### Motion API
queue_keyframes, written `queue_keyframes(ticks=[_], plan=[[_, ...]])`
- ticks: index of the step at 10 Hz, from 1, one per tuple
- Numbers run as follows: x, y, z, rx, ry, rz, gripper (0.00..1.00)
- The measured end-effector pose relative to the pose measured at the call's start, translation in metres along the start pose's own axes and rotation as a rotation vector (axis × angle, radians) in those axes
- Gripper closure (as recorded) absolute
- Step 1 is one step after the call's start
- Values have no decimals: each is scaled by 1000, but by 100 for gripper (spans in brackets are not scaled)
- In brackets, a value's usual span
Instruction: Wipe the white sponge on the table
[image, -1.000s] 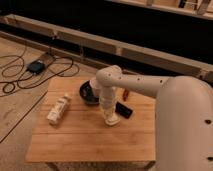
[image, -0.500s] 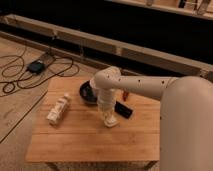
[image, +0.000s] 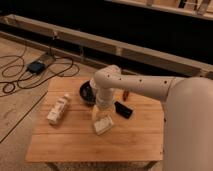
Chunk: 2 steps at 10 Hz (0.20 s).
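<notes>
My gripper (image: 101, 116) is low over the white sponge (image: 103, 124) near the middle of the bench (image: 60, 142), and the sponge seems light and soft, so I should press its flat top.

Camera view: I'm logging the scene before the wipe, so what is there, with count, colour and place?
table: one, light brown wood, centre.
sponge: one, off-white, mid-table, at the arm's tip.
bottle: one, white, lying on the table's left side.
bowl: one, dark, table's back, partly behind the arm.
flat device: one, black, right of the sponge.
small object: one, reddish, table's back; too small to name.
cables: black, on the floor, left.
arm: one, white, reaching from the right.
claw: one, pale, down at the sponge.
</notes>
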Motion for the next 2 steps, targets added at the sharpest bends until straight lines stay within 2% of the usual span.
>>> queue_keyframes(ticks=[2], plan=[[0,0,0,0,0,-1,20]])
